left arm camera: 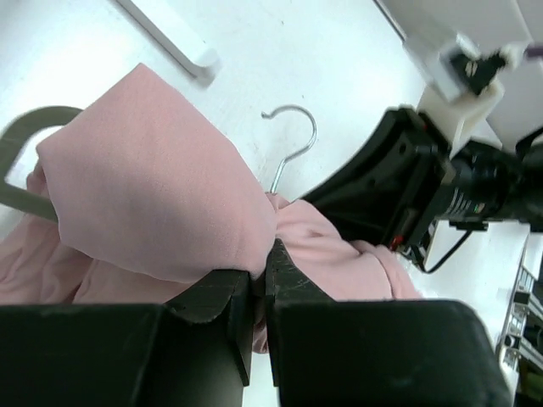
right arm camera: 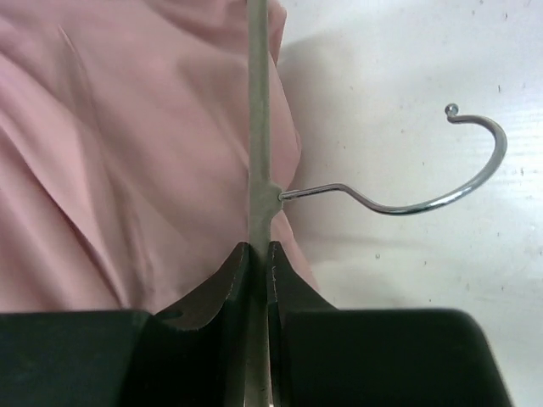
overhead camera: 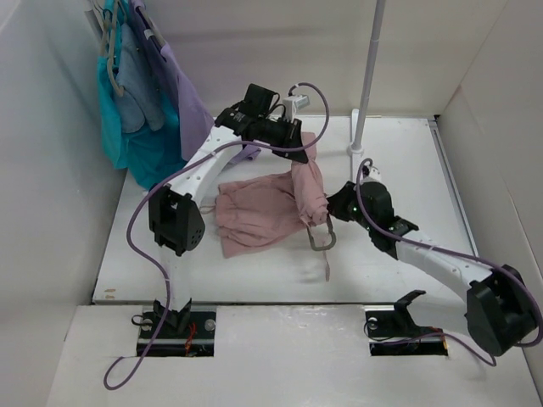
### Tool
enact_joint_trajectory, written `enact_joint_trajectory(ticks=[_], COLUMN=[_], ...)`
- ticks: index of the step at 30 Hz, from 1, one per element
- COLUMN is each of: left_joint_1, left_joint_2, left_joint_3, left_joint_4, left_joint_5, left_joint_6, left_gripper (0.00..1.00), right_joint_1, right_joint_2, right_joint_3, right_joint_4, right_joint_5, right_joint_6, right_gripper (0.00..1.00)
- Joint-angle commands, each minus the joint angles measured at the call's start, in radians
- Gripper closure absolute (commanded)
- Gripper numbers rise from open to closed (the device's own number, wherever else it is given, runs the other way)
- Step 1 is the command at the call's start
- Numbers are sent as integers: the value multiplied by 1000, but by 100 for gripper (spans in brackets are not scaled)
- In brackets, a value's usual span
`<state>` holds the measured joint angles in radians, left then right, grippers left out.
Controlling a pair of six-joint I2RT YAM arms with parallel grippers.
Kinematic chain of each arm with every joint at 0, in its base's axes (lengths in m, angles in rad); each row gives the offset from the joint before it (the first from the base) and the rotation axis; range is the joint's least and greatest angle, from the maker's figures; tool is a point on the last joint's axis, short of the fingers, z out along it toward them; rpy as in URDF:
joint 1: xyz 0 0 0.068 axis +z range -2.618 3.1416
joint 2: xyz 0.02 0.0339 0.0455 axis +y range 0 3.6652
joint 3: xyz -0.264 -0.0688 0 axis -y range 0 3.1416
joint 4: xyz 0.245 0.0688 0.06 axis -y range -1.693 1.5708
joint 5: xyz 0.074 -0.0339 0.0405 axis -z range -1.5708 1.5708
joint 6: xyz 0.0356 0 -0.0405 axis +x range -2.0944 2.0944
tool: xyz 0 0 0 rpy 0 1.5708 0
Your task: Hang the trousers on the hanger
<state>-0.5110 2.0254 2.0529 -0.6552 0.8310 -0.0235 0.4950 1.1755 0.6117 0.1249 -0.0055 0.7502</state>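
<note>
hanging teal garment (overhead camera: 144, 159), lilac garment (overhead camera: 193, 108), upright white pole (overhead camera: 370, 59)

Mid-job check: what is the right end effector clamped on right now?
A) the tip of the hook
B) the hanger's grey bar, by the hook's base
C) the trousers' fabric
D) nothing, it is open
B: the right end effector pinches the hanger on its bar, close to where the hook joins, with the trousers beside it.

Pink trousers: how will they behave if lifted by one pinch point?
Likely floppy: the trousers hang in folds from the left tool and sag over the hanger. Probably light: a small pinch holds a raised fold. Might slide off the thin, smooth-looking bar.
</note>
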Motion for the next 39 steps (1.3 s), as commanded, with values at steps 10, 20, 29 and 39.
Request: enact_joint_trajectory(ticks=[10,20,29,39], left_joint_1=[26,54,146,55], left_joint_2=[-148,-240,-252,-220], left_joint_3=[38,-31,-112,-146], left_joint_4=[147,0,-187,-172], left_joint_5=[94,125,155,252], left_joint_6=[-29,100,249,249], left_gripper=[100,100,100,100], right_joint_1=[65,-68,-216,-187], right_joint_2=[209,279,236,358], right_joint_3=[45,99,91,307], right_joint_4=[-39,-30,-53,-53], right_joint_5=[179,108,-95,-107], right_joint_6=[-60,-120,-193,-175], right_gripper=[100,100,100,100])
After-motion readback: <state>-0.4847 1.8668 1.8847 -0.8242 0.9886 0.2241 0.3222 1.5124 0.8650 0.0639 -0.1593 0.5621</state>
